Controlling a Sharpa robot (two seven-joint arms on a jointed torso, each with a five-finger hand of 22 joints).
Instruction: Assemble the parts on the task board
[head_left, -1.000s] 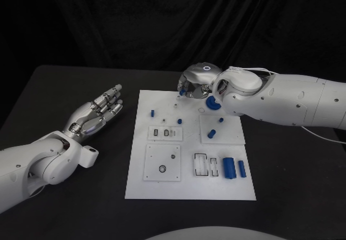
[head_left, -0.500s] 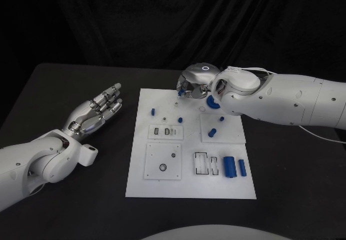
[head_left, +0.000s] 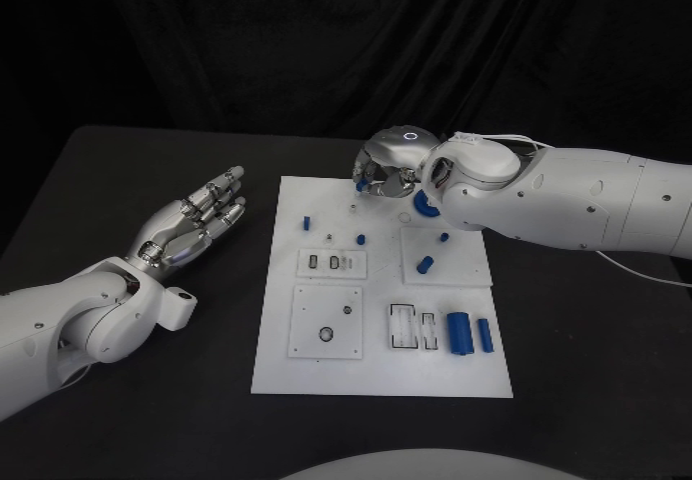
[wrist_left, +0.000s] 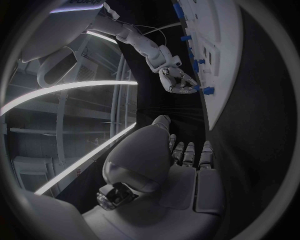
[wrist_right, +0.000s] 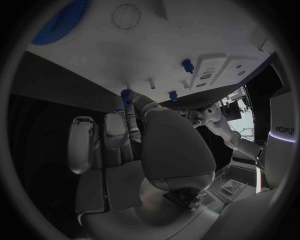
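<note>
Up close, right hand (wrist_right: 134, 150) fingertip touches a blue part (wrist_right: 126, 96).

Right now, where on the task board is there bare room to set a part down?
The task board is bare along its near edge, below the square plate and the blue cylinders. Its far end is crowded: the right hand hangs over small blue parts there.
</note>
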